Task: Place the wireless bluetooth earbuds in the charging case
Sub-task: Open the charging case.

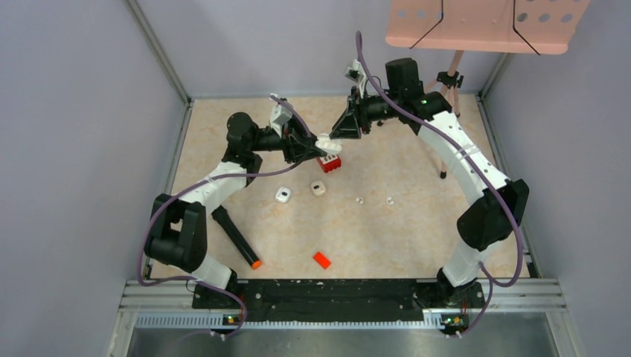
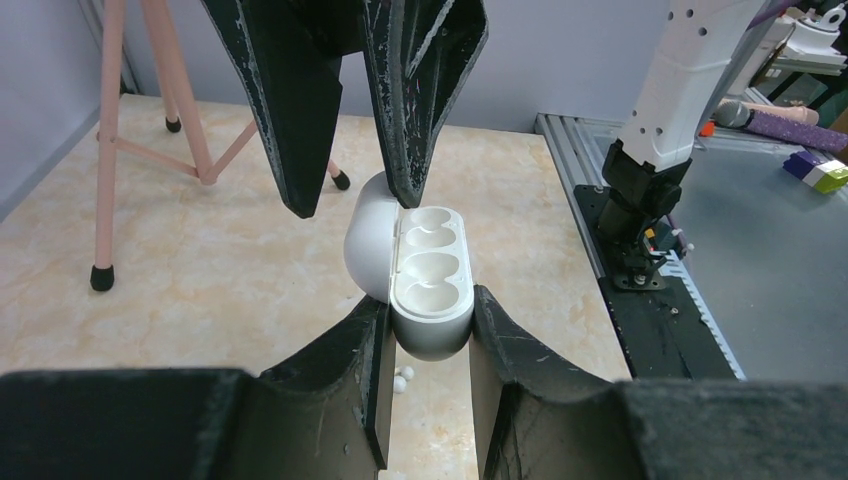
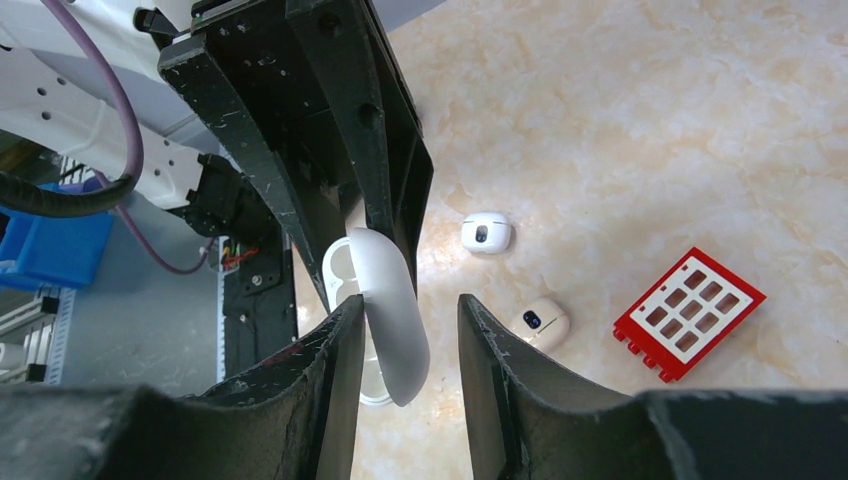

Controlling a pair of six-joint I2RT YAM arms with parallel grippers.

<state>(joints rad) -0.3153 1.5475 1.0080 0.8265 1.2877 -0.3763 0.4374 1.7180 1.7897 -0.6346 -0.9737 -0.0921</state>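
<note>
The left arm (image 1: 223,175) and the right arm (image 1: 465,160) share one build: smooth white shell links between bulky black joint housings, both mounted on a black base plate (image 1: 327,294). A purple cable (image 3: 128,120) runs loosely along each arm, and a small green light (image 1: 424,99) glows on a right-arm joint. The fingers (image 2: 330,380) are matte black, wedge-shaped and flecked with pale scuffs.
</note>
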